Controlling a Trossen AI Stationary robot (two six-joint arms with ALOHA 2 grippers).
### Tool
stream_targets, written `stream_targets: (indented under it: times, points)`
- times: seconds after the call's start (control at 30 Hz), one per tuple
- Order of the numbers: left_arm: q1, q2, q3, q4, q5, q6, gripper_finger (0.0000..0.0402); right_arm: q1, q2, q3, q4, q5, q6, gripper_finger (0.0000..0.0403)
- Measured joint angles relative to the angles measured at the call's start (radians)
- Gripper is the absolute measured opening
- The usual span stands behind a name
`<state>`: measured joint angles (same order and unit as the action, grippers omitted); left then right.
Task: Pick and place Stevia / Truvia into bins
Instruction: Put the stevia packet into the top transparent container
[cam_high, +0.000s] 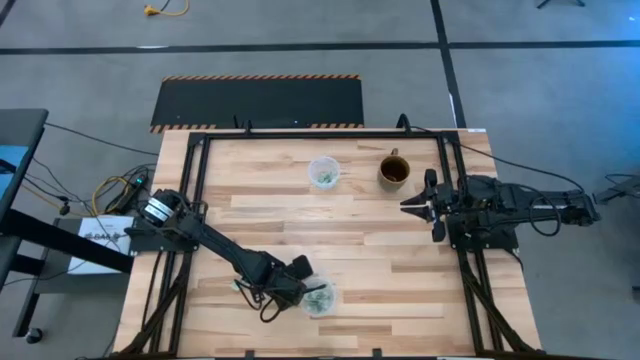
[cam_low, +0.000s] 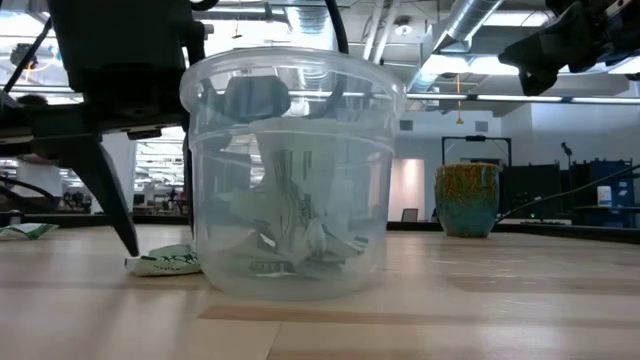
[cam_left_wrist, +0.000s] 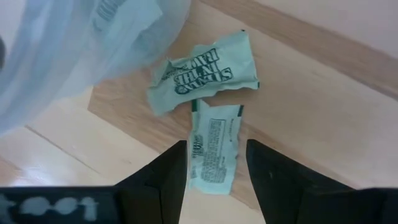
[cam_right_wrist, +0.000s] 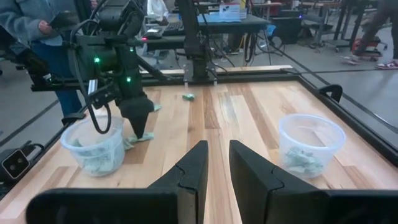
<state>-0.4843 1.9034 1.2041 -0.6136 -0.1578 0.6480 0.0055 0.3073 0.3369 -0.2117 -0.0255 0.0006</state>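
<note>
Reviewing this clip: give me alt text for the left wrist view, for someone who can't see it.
The left gripper points down at the wooden table, its two dark fingers open on either side of a light green sweetener packet lying flat. A second, crumpled packet lies just beyond it, beside the wall of a clear plastic cup.

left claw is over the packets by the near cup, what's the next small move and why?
Probably close the left claw. Its open fingers already straddle a Stevia packet lying flat on the table beside the near cup, so it looks ready to pinch. A second packet lies just beyond.
</note>
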Motion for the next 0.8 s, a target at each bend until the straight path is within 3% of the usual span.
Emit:
stream_targets:
  times: [0.33,0.63,0.8]
  points:
    - [0.013,0.000,0.000,-0.001,0.019,-0.022,0.0155,0.000,0.000,0.000,0.002,0.000,0.000,0.0059]
    - [0.007,0.000,0.004,0.003,-0.090,-0.034,0.0155,0.000,0.000,0.000,0.002,0.000,0.000,0.0059]
    - [-0.005,0.000,0.054,-0.002,-0.092,-0.085,0.0155,0.000,0.000,0.000,0.002,0.000,0.000,0.0059]
